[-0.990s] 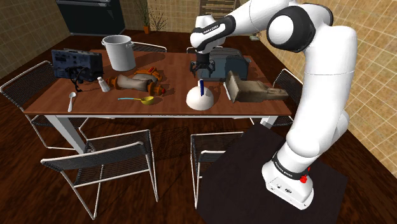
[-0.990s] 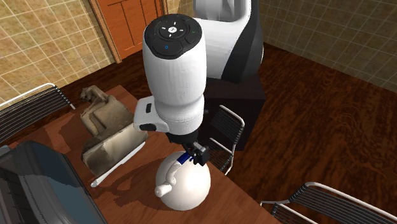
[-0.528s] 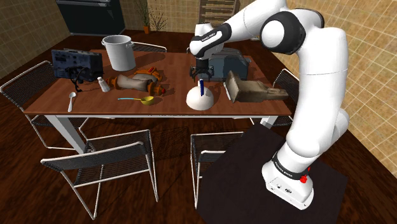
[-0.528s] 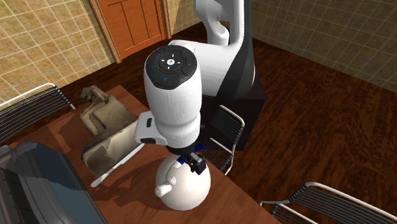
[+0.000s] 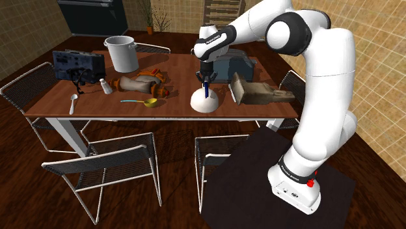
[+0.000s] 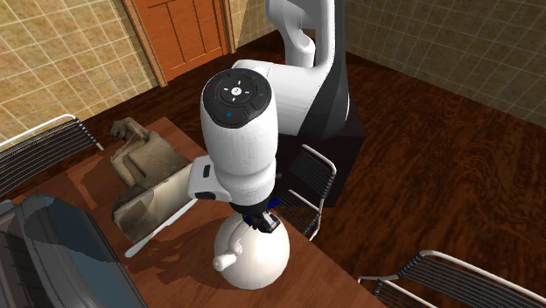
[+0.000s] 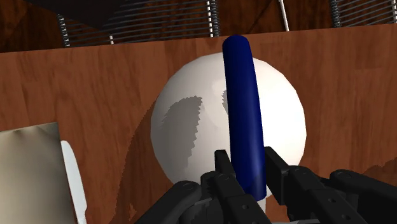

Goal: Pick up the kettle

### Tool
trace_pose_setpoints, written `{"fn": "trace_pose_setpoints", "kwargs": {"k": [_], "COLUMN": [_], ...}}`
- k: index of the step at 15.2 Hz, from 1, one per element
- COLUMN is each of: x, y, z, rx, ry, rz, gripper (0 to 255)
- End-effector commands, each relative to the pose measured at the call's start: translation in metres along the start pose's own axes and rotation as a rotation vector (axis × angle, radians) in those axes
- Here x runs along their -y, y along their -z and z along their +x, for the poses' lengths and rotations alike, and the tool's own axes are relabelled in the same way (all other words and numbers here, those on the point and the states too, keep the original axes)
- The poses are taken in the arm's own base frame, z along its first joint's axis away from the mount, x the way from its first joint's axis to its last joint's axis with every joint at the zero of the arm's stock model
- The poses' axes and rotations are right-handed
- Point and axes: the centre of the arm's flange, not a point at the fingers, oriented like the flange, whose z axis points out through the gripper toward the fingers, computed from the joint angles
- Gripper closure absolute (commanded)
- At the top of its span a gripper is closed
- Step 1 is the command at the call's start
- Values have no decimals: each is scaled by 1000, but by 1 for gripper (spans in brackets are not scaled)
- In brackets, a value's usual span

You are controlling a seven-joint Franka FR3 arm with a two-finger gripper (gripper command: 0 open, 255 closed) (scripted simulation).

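White and round, the white round kettle (image 5: 203, 102) sits on the brown wooden tabletop (image 5: 170, 69) close to its near edge, with a dark blue handle (image 7: 245, 114) arching over its dome. In the shoulder view a beige blocky object (image 5: 255, 92) lies just beside the kettle on that view's right. The all-black hand (image 7: 247, 154) comes down from straight above. Its two fingers (image 7: 222, 167) are clenched on the handle, one on each side, and we see no gap between them and the blue bar in the wrist view.

We judge the grasp to be made and the lift to be the step in hand. To do it well, we would keep the squeeze firm and raise the hand straight up. The bar is smooth and rounded, so the heavy body may swing or turn under the fingers if we hurry or pull sideways. In the second exterior view the small spout points toward that view's left, which puts some weight off centre, so a slow start lets us see any tilt. We would clear the beige object and the tabletop edge before moving across.
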Motion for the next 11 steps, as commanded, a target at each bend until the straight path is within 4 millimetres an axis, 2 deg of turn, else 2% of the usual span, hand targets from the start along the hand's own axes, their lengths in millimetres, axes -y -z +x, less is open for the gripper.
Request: {"fn": "trace_pose_setpoints", "kwargs": {"k": [1, 4, 11], "x": [0, -1, -3], "y": [0, -1, 36], "z": [0, 0, 0], "rx": [0, 0, 0], "ry": [0, 0, 0], "rz": [0, 0, 0], "gripper": [255, 255, 255]}}
